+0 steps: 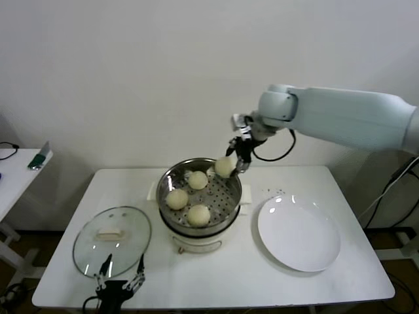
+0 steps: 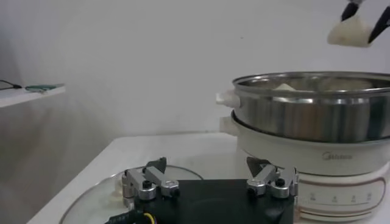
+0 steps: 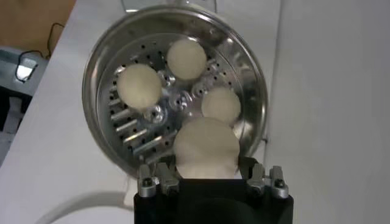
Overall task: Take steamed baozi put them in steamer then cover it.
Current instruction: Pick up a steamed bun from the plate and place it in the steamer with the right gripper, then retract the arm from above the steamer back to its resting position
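Head view: a smooth, round cream baozi (image 1: 224,166) is pinched in the right gripper (image 1: 239,157) above the far rim of the perforated steel steamer (image 1: 230,195), which holds three buns. The left gripper (image 1: 120,275) hangs spread beside the glass cover (image 1: 111,241).

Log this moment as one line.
right pincer: shut on fourth baozi above steamer | three baozi inside | left pincer: open by cover

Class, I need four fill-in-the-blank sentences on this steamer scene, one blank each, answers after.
1. The steamer already has ___ baozi lying in it.
2. The right gripper is holding the fourth baozi over the steamer's ___.
3. The white plate holds ___ baozi.
4. The cover lies on the ___.

Answers: three; rim; no; table
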Robot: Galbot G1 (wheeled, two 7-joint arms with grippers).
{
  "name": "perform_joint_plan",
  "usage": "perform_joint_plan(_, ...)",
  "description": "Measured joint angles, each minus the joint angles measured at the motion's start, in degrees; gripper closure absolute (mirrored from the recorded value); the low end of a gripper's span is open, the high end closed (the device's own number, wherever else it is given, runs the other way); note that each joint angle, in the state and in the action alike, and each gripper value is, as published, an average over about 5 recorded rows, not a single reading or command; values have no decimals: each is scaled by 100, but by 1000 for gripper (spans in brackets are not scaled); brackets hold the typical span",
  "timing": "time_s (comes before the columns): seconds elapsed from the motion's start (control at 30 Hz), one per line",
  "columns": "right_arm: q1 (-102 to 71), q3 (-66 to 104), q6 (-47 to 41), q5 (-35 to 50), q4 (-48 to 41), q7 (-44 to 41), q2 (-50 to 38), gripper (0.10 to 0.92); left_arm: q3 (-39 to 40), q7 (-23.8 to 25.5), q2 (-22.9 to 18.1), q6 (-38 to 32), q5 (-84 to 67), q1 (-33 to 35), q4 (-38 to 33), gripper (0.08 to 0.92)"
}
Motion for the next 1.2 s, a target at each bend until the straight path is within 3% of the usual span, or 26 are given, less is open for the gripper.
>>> perform_joint_plan(0.7,-847,-83,-208,-645,-125,320,435,342,5,15,22,20,-23,-32,36,177)
perform_joint_plan(0.97,-867,-70,-128,-673,-187,309,437,214,-11,10,40,29,-28,-48,27,177)
perform_joint_plan(1.2,-606,18,26,-422,-147,103,295,203,-61,-25,106,75,-26,-86,-17,177)
